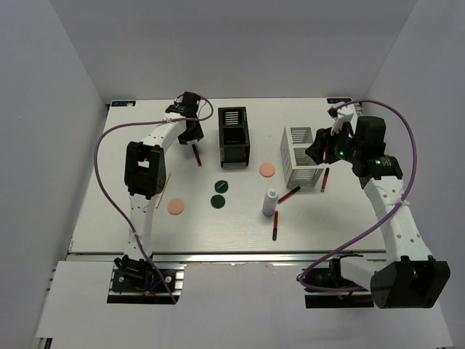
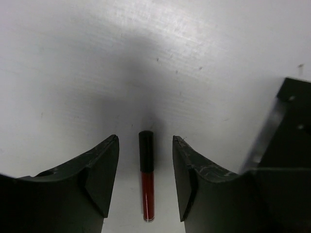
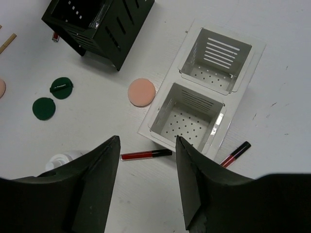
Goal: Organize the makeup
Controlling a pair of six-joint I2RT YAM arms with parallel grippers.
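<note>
Framing a thin red tube (image 2: 146, 179) with a black cap in the lower middle of the left wrist view, the left gripper (image 2: 146, 140) has its jaws spread wide and clasps nothing. The tube lies flat on the white table (image 2: 97, 58) between the fingers, cap toward the top of the frame, and whether the fingertips touch the table cannot be told. A corner of the black organizer (image 2: 291, 126) shows at the right edge. In the top view this gripper sits upper left of centre, just left of the black box. The right gripper (image 3: 147, 141) is likewise open and empty (its fingers fill the bottom of the right wrist view), with the white organizer (image 3: 209, 92) in the upper right of that frame, both perforated compartments facing up. A second tube (image 3: 146, 155) lies just beside its lower left corner and a third tube (image 3: 235, 154) just off its lower right edge. A peach puff (image 3: 142, 92) rests just left of it. Farther left lie a green disc (image 3: 61, 88) and, near it, the other disc (image 3: 43, 108). The white bottle (image 3: 63, 160) is partly hidden behind the left finger, and a tan stick (image 3: 7, 42) pokes in at the upper left edge. In the top view a fourth tube (image 1: 275, 225) lies below centre, and a second puff (image 1: 175, 206) sits lower left of centre.
</note>
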